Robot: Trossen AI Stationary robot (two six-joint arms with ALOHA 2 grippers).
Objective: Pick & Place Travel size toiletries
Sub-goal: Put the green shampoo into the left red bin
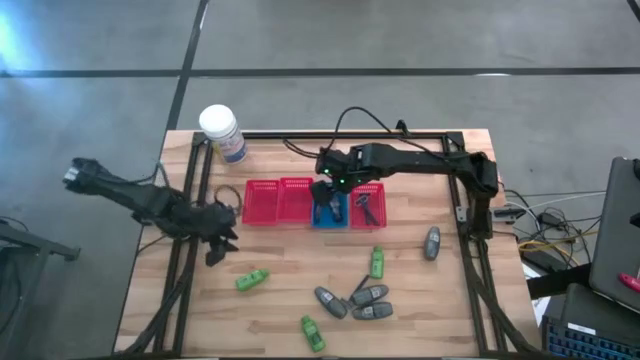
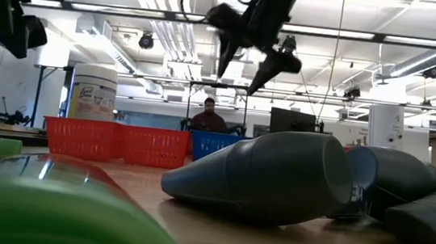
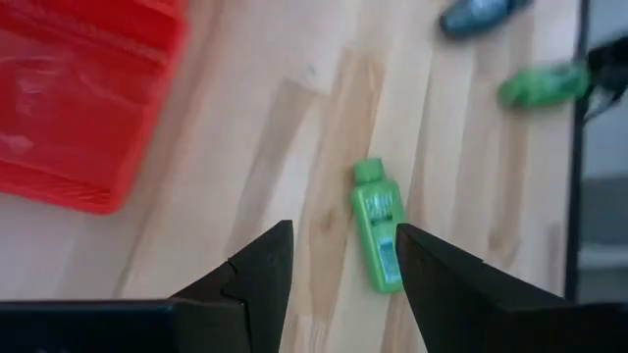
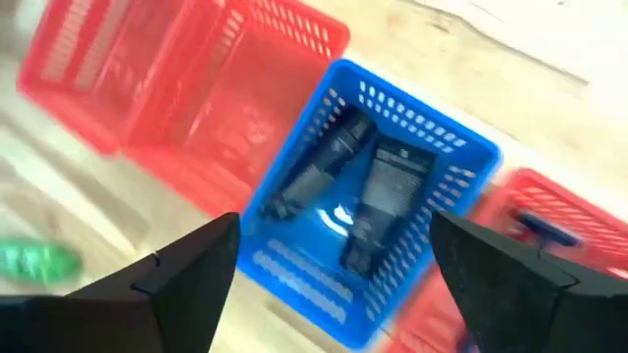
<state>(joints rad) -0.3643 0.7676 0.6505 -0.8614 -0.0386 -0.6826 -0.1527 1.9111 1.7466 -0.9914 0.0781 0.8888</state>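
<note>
My right gripper (image 1: pixel 325 193) hangs open and empty above the blue basket (image 4: pixel 461 147), which holds two dark oblong tubes (image 4: pixel 388 201). My left gripper (image 1: pixel 218 243) is open and empty at the table's left, above the wood. A green bottle (image 3: pixel 378 235) lies flat on the table just beyond its fingertips. Two more green bottles (image 1: pixel 377 262) (image 1: pixel 313 333) and several grey rounded tubes (image 1: pixel 370 296) (image 1: pixel 431 242) lie flat on the table's near half. A dark razor (image 1: pixel 367 206) lies in the red basket right of the blue one.
Two red baskets (image 1: pixel 278 202) stand left of the blue one in a row mid-table. A big white-lidded jar (image 1: pixel 222 132) stands at the far left corner. A dark frame (image 1: pixel 190 200) runs along the table's edges. A person (image 2: pixel 209 118) sits far behind the table.
</note>
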